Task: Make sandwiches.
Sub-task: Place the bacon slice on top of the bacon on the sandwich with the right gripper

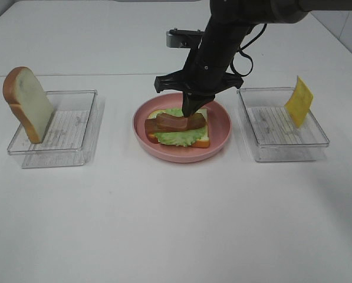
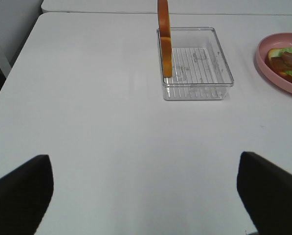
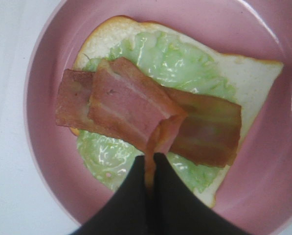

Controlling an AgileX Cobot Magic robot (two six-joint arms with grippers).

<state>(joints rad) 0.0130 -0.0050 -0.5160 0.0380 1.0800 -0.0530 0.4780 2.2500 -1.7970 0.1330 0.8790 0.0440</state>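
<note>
The open sandwich (image 1: 177,128) lies on the pink plate (image 1: 221,131) at the middle of the surface (image 1: 164,224). Its upper bacon strip (image 3: 131,105) has one lifted end pinched between the closed right fingers (image 3: 133,191). The left fingers (image 2: 21,191) are spread wide and empty, well apart from it.

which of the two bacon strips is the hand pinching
The upper, pinker bacon strip, laid across the other: its end curls up into the right hand's shut tips. The darker strip lies flat on the lettuce.
</note>
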